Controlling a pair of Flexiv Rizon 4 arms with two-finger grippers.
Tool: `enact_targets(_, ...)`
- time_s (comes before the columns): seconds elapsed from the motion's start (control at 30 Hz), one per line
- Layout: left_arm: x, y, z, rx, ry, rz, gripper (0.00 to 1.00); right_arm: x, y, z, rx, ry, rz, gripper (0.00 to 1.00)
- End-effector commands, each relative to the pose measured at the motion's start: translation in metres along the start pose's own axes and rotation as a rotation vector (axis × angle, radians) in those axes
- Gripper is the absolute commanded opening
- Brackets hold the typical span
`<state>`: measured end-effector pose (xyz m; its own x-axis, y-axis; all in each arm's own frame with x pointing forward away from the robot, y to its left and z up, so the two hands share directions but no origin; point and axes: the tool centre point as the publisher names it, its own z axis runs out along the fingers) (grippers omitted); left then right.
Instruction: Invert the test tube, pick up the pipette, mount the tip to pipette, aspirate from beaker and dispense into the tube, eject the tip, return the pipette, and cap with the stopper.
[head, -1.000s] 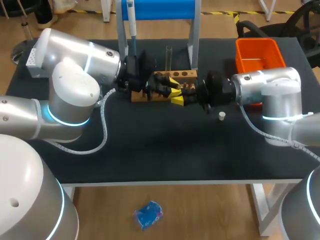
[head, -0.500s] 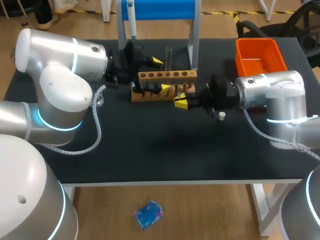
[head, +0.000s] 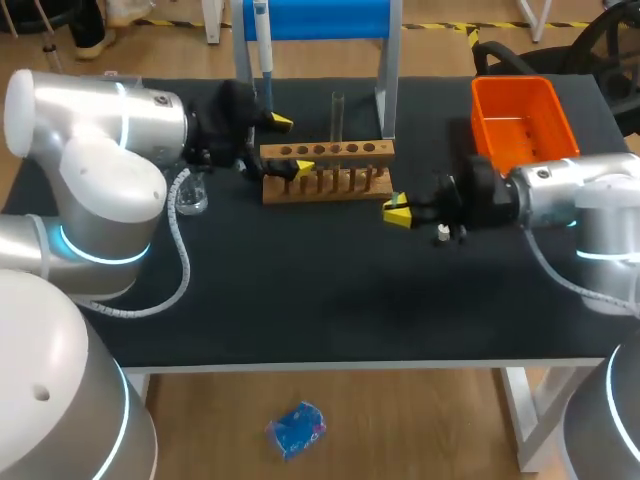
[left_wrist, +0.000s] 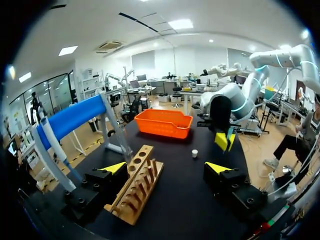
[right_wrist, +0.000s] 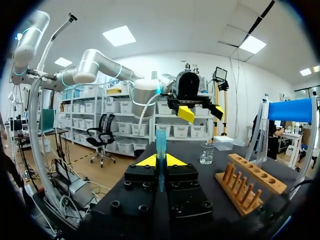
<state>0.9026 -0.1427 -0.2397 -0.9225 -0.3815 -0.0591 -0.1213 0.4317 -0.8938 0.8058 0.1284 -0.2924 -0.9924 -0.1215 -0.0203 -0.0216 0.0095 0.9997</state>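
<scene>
The task looks barely begun: right gripper (head: 397, 210) clamps a tip (right_wrist: 160, 142) beside the rack (head: 327, 152); left gripper (left_wrist: 167, 169) gapes empty there; pipette (head: 262, 40) and stopper (head: 443, 232) untouched.

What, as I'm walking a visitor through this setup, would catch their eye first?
The bright orange bin at the table's far right corner, and the blue bar at the far edge behind the wooden rack. Then the right gripper, shut on a slim blue tip.
</scene>
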Motion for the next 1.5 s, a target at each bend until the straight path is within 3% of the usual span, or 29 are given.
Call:
enact_targets(0.03, 0.002, 0.008, 0.005, 0.022, -0.023, -0.009, 1.0, 0.017, 0.005, -0.015, 0.006, -0.022, -0.001, 0.0)
enact_targets(0.67, 0.002, 0.008, 0.005, 0.022, -0.023, -0.009, 1.0, 0.025, 0.0, -0.027, 0.0, -0.002, 0.009, 0.0)
enact_targets(1.03, -0.055, -0.022, 0.002, 0.119, -0.305, -0.103, 1.0, 0.025, 0.0, -0.027, 0.0, -0.002, 0.009, 0.0)
enact_targets(1.33, -0.112, -0.04, 0.018, 0.153, -0.45, -0.245, 1.0, 0.025, 0.0, -0.027, 0.0, -0.002, 0.009, 0.0)
enact_targets(1.37, -0.121, -0.042, 0.018, 0.133, -0.524, -0.27, 1.0, 0.025, 0.0, -0.027, 0.0, -0.002, 0.009, 0.0)
enact_targets(1.5, -0.121, -0.042, 0.018, 0.133, -0.524, -0.27, 1.0, 0.025, 0.0, -0.027, 0.0, -0.002, 0.009, 0.0)
